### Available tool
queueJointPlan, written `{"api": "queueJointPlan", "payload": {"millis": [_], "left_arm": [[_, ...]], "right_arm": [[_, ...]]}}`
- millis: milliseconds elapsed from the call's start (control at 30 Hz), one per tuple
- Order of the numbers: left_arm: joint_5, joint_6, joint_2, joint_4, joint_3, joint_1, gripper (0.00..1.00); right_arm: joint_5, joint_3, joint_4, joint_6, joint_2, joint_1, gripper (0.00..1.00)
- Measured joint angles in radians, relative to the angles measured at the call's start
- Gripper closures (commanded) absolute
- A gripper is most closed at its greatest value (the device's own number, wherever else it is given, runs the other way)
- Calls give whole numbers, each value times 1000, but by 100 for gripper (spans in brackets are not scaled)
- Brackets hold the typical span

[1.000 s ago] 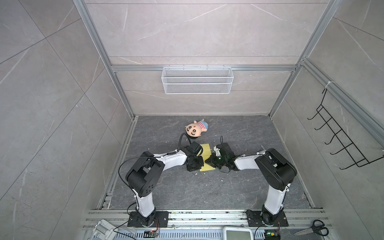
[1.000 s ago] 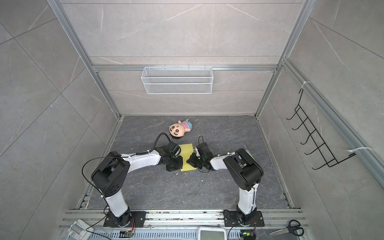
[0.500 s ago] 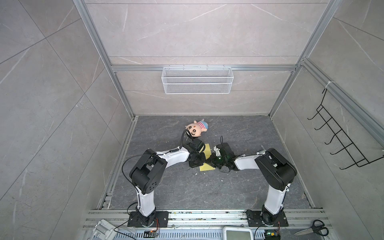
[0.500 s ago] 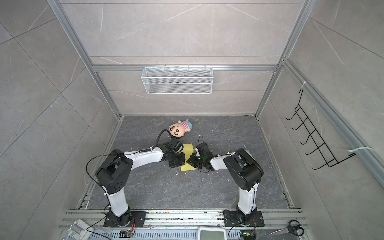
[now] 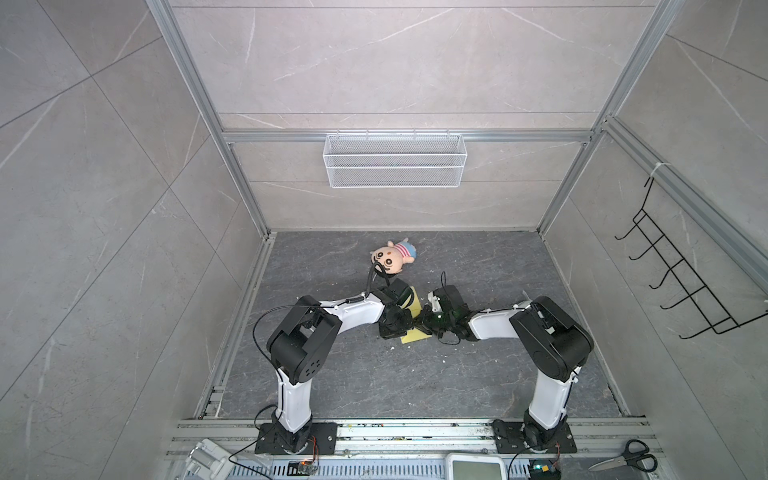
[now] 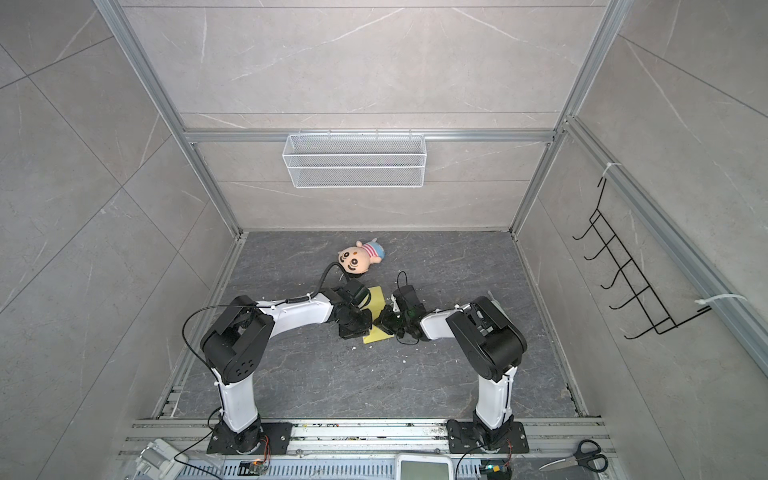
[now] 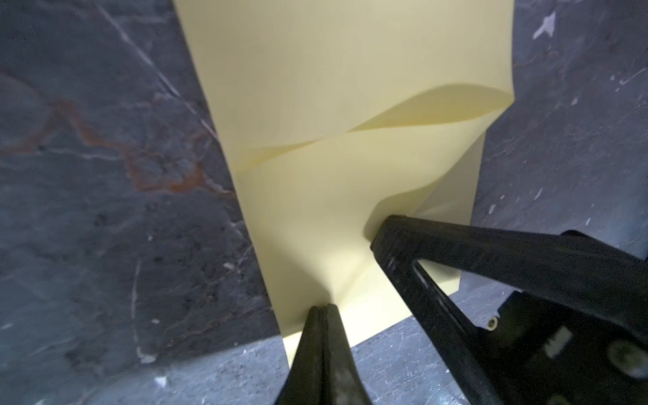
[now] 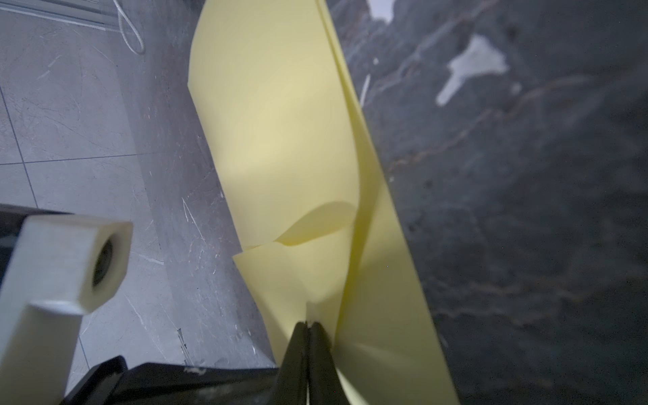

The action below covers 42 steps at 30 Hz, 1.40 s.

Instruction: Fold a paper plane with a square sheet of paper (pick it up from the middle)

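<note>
- My left gripper [image 7: 322, 310] is shut and empty, pressing down on the square sheet of paper [image 7: 350, 70], which stretches away ahead of its tips.
- My right gripper [image 8: 308, 324] is pinched closed on a layer of the same sheet, its tips near my left ones.
- The sheet lies partly doubled over on the dark tabletop [image 5: 374, 374], between both grippers.
- The plush doll [image 5: 392, 259] lies beyond my left gripper, apart from the sheet.
</note>
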<state>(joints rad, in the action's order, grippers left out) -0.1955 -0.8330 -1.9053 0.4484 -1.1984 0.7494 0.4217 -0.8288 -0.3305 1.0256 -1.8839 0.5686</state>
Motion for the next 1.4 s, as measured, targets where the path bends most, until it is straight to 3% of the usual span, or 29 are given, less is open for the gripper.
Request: {"api": "queueJointPlan", "payload": {"millis": [767,1067,1400], "left_arm": [[-2,1,47,121,34,39,100],[5,12,132,118,33,7,100],[5,12,34,75,-24,-5,100]], "right_arm": [[0,-8,17,3,-1,0,93],[0,-9,17,3,-2,0,93],[4,-9,1,3,-8,-2,92]]}}
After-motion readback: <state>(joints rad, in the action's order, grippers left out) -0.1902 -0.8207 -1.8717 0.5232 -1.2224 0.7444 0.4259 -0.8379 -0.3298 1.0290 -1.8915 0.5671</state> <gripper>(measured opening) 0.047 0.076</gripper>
